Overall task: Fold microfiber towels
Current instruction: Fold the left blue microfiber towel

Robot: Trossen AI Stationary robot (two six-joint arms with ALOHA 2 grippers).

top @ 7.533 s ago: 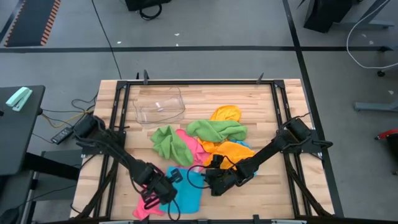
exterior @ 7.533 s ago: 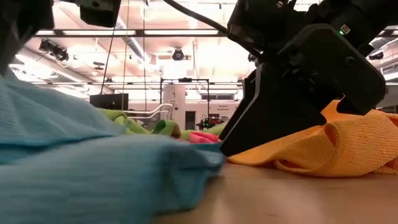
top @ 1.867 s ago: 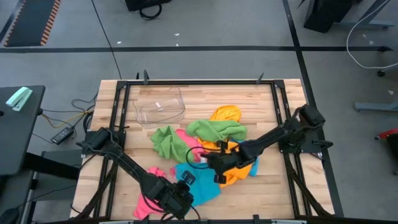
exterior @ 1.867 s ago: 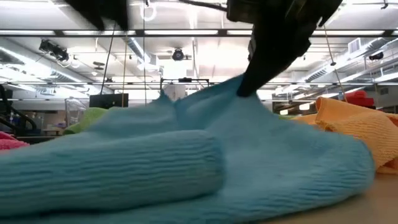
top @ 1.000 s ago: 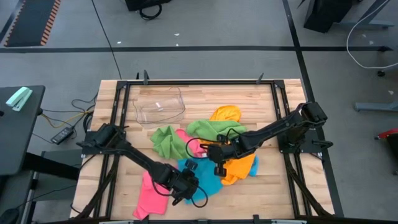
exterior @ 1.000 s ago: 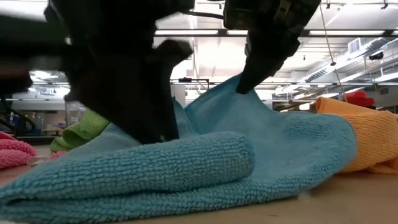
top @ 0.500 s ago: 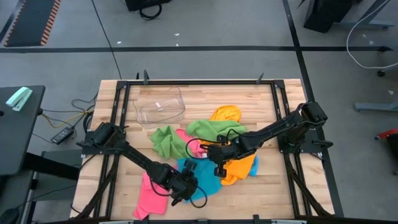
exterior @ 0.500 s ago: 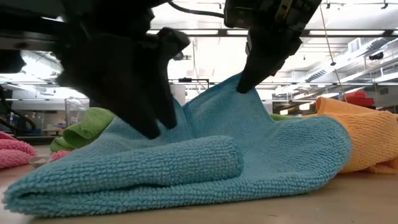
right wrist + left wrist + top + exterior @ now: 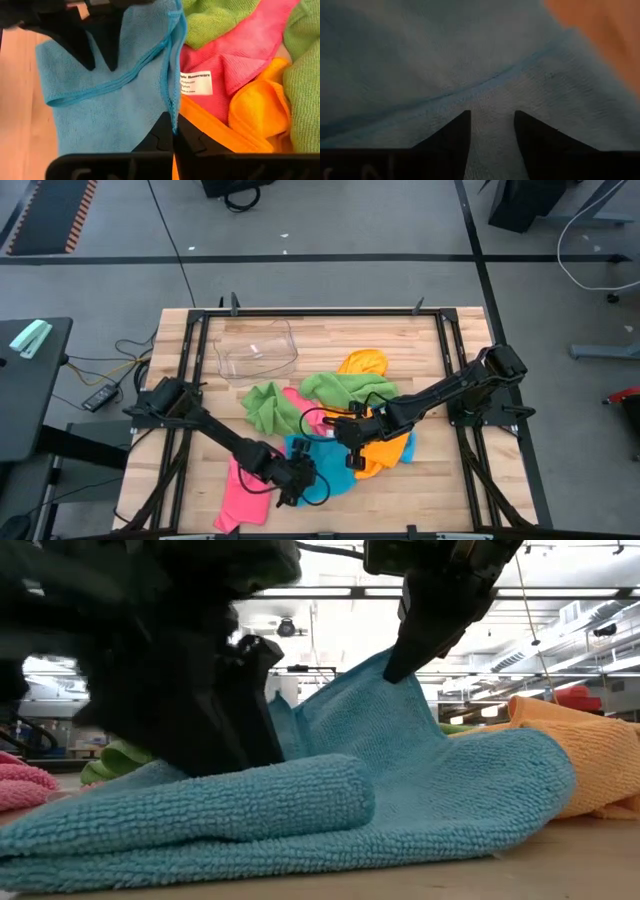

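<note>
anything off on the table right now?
Nothing damaged or spilled. The loose towels lie in a crumpled heap mid-table, unfolded. The blue towel is half-folded: the right gripper pinches its edge, and the left gripper, jaws apart, is over it.

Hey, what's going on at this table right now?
Two robot arms are folding a blue towel at the front of the wooden table. The right gripper has its jaws shut on the towel's edge, holding it up. The left gripper is pressed down on the folded part, jaws parted. Pink, green and orange towels lie heaped nearby.
</note>
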